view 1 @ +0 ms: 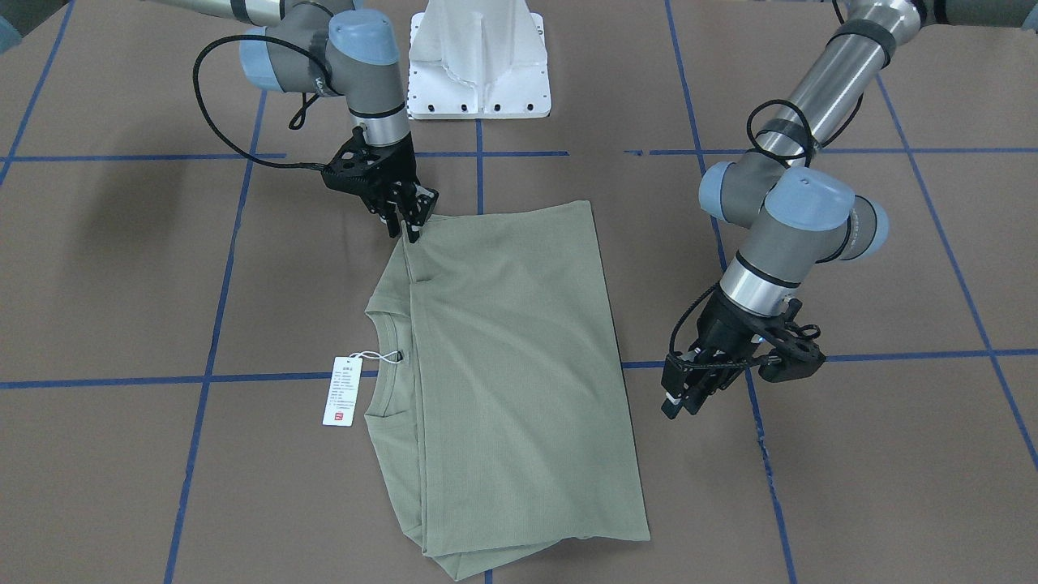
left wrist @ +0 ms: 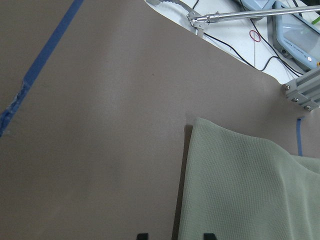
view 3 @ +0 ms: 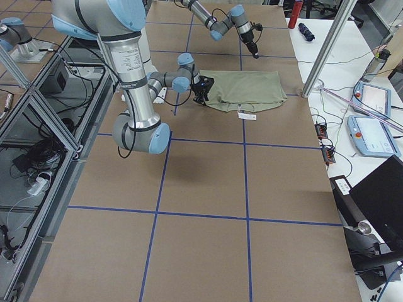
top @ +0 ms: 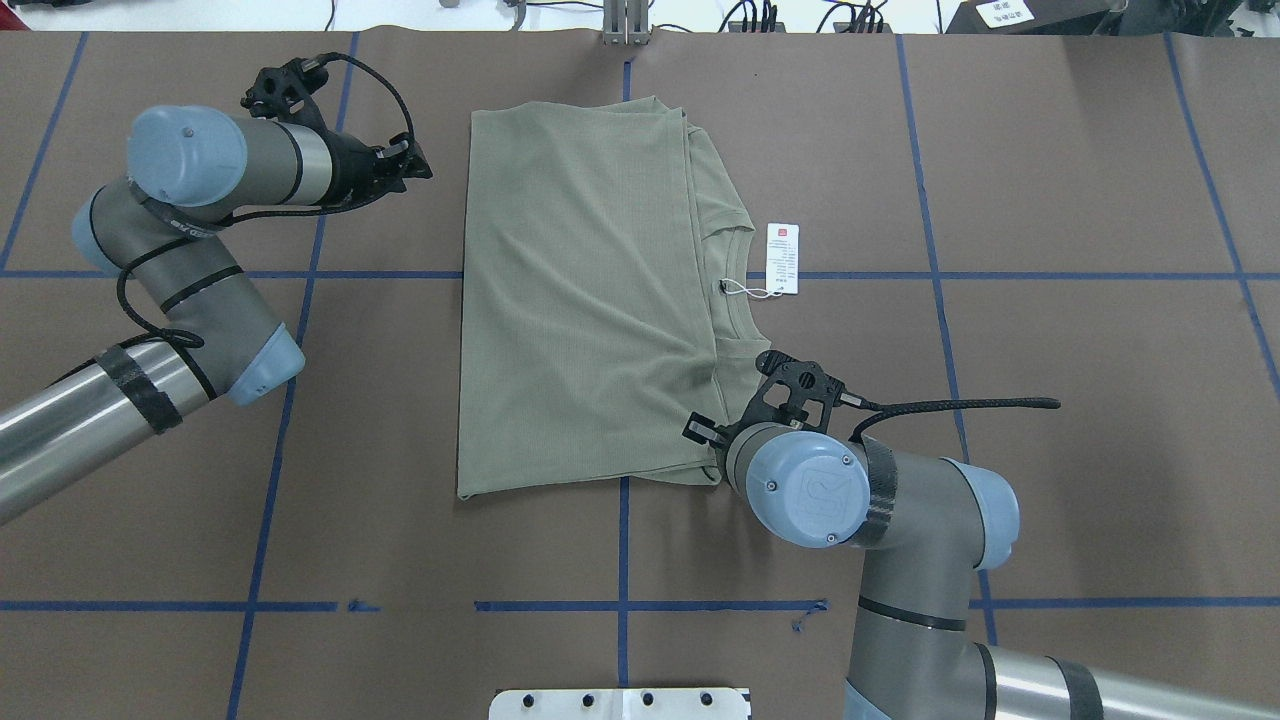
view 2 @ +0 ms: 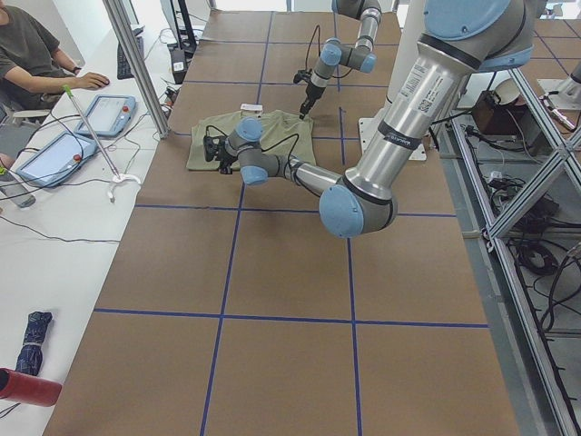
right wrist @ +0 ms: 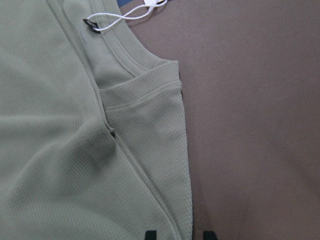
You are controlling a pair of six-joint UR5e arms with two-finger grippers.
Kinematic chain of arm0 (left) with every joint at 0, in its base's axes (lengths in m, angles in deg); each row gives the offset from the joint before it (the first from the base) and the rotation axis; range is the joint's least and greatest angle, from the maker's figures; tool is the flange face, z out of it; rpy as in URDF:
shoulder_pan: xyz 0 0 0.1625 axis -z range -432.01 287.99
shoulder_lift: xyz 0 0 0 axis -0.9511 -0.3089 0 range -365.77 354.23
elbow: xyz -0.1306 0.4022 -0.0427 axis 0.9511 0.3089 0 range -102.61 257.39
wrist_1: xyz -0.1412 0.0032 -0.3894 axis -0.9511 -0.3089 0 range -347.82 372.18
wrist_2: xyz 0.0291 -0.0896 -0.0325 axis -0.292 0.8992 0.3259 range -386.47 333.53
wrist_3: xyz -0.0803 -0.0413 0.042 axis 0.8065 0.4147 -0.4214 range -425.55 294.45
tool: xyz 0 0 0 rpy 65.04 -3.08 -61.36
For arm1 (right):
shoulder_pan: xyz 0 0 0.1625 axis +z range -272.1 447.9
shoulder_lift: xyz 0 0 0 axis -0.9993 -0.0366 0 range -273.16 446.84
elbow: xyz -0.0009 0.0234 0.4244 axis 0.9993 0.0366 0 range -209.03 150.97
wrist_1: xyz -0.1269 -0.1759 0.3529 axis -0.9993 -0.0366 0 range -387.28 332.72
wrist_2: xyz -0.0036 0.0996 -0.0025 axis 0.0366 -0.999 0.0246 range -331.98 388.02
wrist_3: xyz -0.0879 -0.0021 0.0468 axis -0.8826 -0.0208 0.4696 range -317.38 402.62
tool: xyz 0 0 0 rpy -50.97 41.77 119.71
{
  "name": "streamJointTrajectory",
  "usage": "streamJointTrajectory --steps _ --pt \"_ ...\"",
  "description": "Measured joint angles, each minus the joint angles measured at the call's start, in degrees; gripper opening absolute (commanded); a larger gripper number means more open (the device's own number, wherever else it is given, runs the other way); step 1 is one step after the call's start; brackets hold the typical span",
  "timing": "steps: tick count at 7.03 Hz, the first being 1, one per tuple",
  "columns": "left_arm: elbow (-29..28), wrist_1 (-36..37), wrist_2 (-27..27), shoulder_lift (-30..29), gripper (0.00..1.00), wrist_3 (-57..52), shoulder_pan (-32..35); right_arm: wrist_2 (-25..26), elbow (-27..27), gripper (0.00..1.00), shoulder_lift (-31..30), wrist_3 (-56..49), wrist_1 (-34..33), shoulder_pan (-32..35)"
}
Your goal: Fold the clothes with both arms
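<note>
A sage-green knit shirt (view 1: 511, 365) lies flat in the middle of the brown, paper-like table (view 1: 851, 487), which is crossed by blue tape lines (view 1: 105, 381). The shirt is folded into a rough rectangle. Its fabric is finely ribbed and soft, with shallow creases. The round ribbed neckline (view 1: 389, 369) faces my right side. A white hang tag (view 1: 340, 392) with a small red mark lies on the table just beside it, tied on with a thin white string. My right gripper (view 1: 409, 227) points down at the shirt corner nearest my base. Its black fingertips (right wrist: 150, 234) stand a little apart and straddle the folded edge without pinching it. I cannot tell whether they touch the cloth. My left gripper (view 1: 677, 401) hangs tilted over bare table just beside the shirt's opposite long edge. Its fingertips (left wrist: 142, 235) are parted by a similar small gap and hold nothing.
</note>
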Motion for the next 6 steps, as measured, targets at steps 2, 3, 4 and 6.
streamJointTrajectory --steps 2,3,4,6 --pt "-0.01 0.00 -0.01 0.01 0.47 0.00 0.00 -0.01 0.54 0.45 -0.03 -0.01 -0.06 0.01" --pt "-0.01 0.02 -0.01 -0.03 0.47 0.00 0.00 -0.05 0.57 0.45 0.01 -0.01 -0.26 0.00" --pt "-0.01 0.02 -0.01 -0.06 0.47 0.00 0.00 -0.07 0.57 0.44 0.09 -0.01 -0.77 -0.07" --pt "0.04 -0.01 -0.01 -0.05 0.47 0.00 0.00 -0.08 0.55 0.27 0.24 -0.01 -1.60 -0.19"
